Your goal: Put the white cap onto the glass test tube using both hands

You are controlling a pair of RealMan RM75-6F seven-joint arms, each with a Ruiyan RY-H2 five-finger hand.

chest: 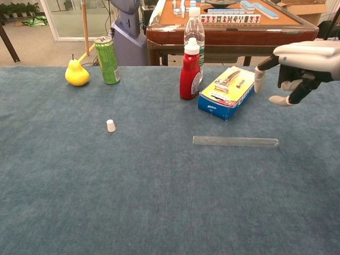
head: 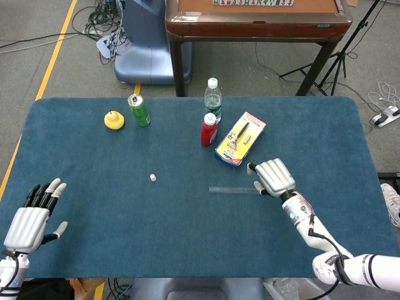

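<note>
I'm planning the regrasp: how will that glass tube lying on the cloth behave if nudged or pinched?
The glass test tube lies flat and is round, so it likely rolls if nudged. It looks thin, clear and smooth: probably light, slippery and fragile under the fingers.

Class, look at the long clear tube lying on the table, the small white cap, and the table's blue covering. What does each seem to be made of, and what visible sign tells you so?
The long clear test tube: apparently glass or clear plastic, glossy; the blue shows through it. The small white cap: probably plastic or rubber, matt and opaque. The table's blue covering: felt-like cloth, with a fuzzy, unreflective surface.
</note>
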